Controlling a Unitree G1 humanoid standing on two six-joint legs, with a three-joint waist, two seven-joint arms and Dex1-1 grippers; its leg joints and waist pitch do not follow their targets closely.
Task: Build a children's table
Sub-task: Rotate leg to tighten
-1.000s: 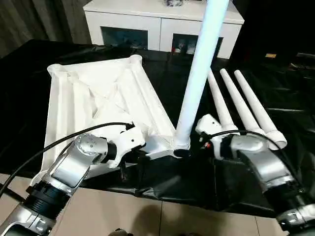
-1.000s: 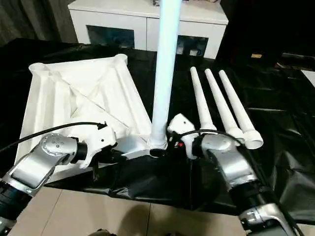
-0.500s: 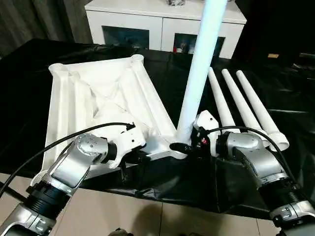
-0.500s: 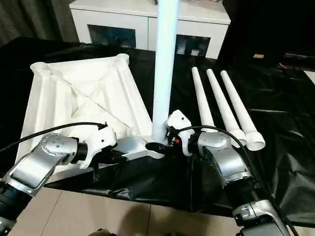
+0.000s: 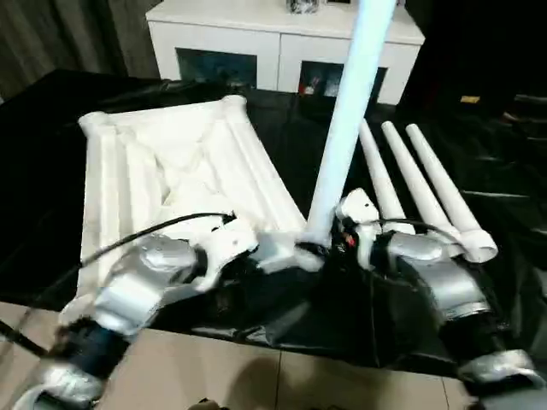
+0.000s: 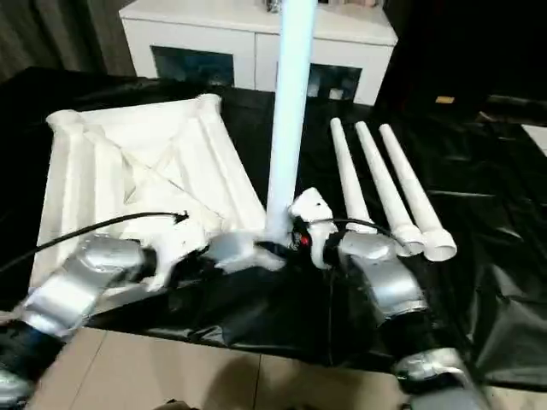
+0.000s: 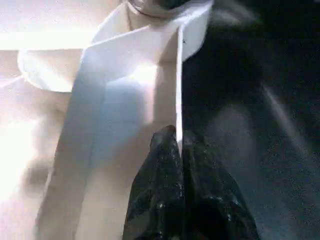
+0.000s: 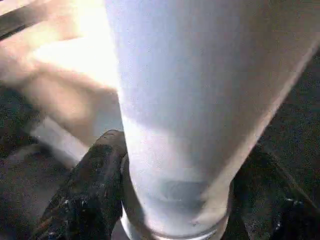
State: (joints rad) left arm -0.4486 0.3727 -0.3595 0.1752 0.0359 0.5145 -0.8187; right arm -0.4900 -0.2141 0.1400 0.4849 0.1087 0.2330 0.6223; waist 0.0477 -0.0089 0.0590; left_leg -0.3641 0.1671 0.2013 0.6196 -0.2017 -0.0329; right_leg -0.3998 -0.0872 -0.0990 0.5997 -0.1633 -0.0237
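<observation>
Upright, long tapered white tube leg [image 8: 175,100] clasped at base by right gripper [image 8: 170,200]; left gripper [image 7: 177,150] pinching white ribbed tabletop's [image 5: 162,162] edge.

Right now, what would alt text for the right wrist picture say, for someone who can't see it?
A pale table leg stands upright, seen very close, its base seated in a round socket, with the right pincer's two black fingers on either side of it. Behind lies the white tabletop on black cloth.
</observation>
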